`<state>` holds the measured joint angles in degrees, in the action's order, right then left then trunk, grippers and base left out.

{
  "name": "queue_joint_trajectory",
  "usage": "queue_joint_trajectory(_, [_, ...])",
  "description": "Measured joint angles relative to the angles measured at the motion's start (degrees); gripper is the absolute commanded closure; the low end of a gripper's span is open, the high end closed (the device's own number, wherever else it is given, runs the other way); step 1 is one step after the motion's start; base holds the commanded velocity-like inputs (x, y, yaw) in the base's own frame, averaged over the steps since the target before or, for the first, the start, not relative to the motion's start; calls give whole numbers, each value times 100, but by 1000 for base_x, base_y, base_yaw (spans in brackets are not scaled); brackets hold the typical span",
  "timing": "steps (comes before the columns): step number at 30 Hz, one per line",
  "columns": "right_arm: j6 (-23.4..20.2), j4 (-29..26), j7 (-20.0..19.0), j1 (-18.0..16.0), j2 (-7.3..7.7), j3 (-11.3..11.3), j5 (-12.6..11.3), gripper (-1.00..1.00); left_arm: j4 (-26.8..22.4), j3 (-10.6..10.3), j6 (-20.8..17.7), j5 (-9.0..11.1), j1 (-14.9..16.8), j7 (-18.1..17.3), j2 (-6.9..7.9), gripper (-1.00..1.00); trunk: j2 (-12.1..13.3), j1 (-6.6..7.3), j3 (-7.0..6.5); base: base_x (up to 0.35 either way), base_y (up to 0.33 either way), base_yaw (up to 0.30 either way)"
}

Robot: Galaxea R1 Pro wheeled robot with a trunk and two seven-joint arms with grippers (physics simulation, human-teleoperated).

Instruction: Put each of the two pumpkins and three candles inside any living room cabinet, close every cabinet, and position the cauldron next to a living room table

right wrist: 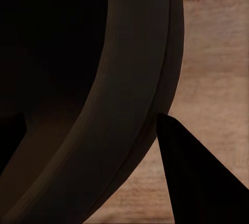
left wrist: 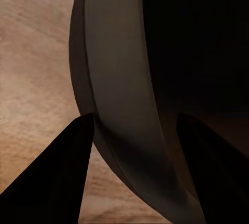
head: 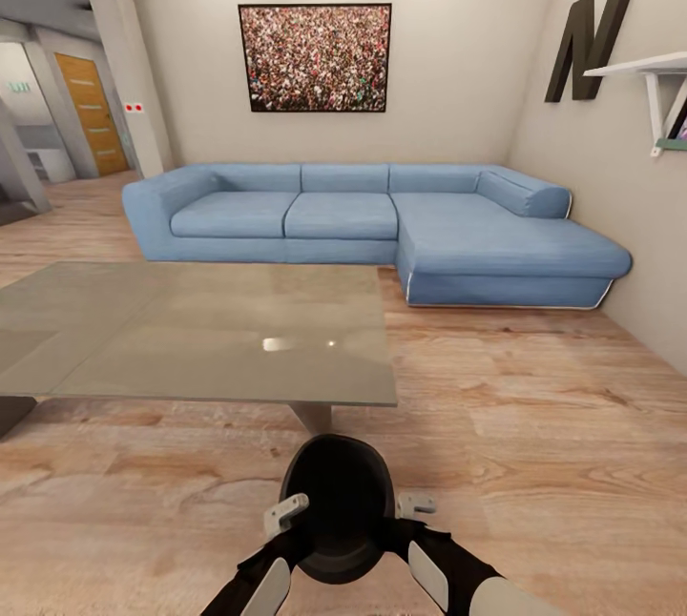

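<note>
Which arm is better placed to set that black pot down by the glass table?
Neither alone: left gripper and right gripper clamp opposite sides of the cauldron, just short of the table; probably both lower together.

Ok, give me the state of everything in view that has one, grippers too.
Cauldron: upright, mouth open, held between both grippers over the floor, just short of the table.
Left gripper: on the cauldron's rim, one finger each side of it.
Right gripper: on the opposite rim, same straddle.
Table: top bare.
Sofa: nothing on it.
</note>
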<state>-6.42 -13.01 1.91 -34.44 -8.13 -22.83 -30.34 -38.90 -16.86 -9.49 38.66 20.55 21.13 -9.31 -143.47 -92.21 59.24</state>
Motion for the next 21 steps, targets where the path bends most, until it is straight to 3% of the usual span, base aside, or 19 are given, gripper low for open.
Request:
queue_joint_trajectory(11, [0,-5,1,0,0,1,2,100,-1,3,4,-7,1,-6,0,100,-1,0,1,0,0,0])
queue_joint_trajectory(17, [-1,-6,3,0,0,-3,1,100,-2,3,4,-5,1,-5,0,100,-8,-15,133,0,0,0])
queue_joint_trajectory(21, [-2,-14,4,1,2,0,4,100,-3,7,5,-13,1,-13,0,100,-9,-15,133,0,0,0])
